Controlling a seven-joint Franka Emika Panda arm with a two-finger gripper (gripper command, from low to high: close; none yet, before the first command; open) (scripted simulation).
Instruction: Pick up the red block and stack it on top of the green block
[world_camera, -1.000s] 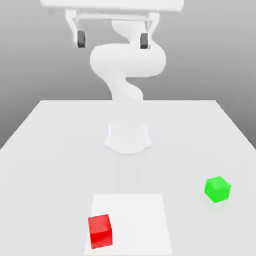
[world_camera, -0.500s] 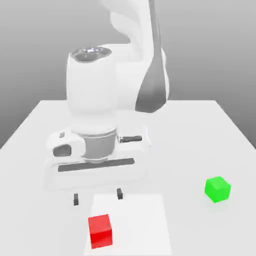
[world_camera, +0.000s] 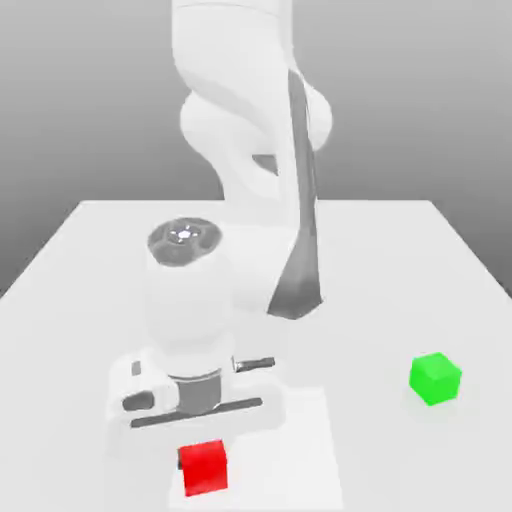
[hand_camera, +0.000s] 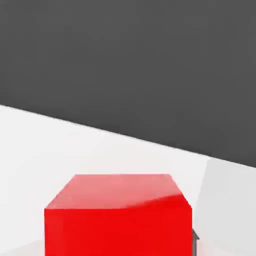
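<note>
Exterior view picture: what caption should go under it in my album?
White robot arm lowered over the red block, with the green block waiting apart on the white table.

Sim test scene, not a real room: flat white bench (world_camera: 90, 260) w/ no texture, blank grey gradient backdrop, plain-faced red block (world_camera: 203, 468) at lower centre & green block (world_camera: 435, 379) at lower right, smooth white rendered arm (world_camera: 240, 150) mid-frame.
</note>
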